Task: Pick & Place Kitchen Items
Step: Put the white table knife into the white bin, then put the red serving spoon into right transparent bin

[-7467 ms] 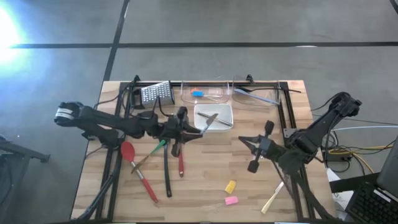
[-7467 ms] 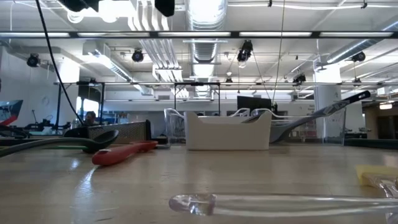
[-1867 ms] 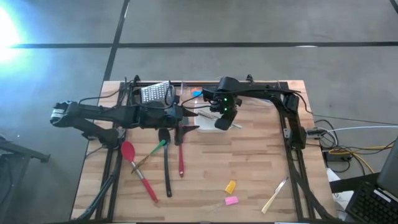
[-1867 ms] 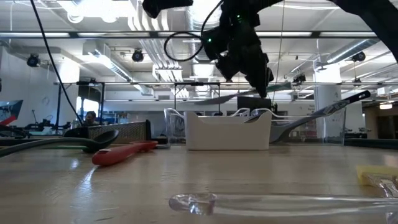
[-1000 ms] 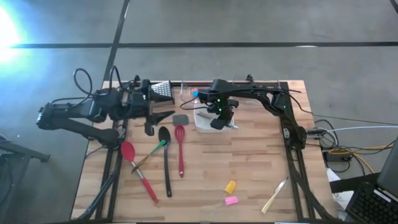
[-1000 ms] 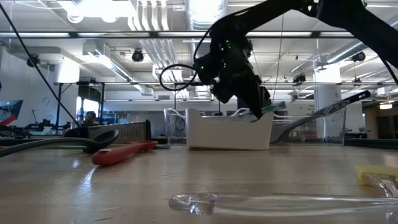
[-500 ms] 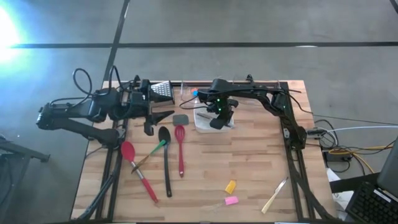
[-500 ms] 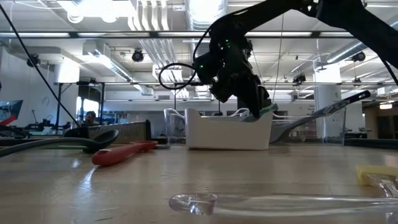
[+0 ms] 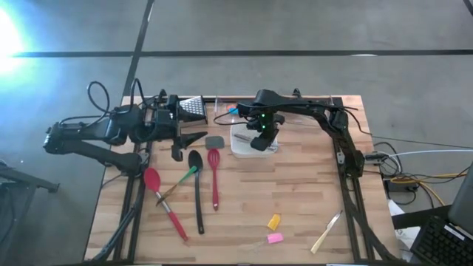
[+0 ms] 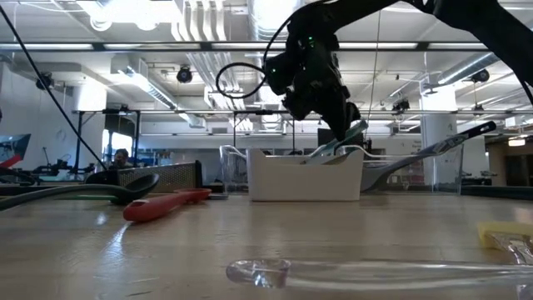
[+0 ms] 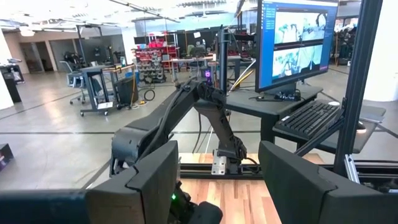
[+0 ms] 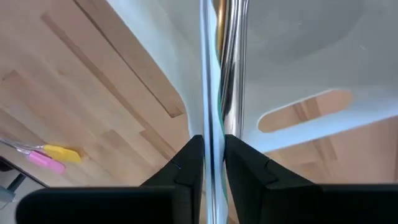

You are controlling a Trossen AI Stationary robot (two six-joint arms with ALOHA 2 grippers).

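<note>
While the right gripper [image 9: 257, 142] hung over the white square tray [image 9: 238, 148], jaws closed narrowly on the slim teal-and-steel utensil [image 12: 219, 93], a slack hold risked the utensil tipping over the tray rim. Clear bins [image 9: 307, 111] crowded the far edge. The left gripper [image 9: 185, 138] waited half open beside the steel box grater [image 9: 194, 108]; open bench [image 9: 295, 199] lay nearer.

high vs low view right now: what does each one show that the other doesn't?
Only high: the left end effector waiting open near the box grater, and the pink piece.
Only low: the room behind, and how the utensil slants up out of the white tray.
Both: the right end effector over that tray, and the red spatula.
</note>
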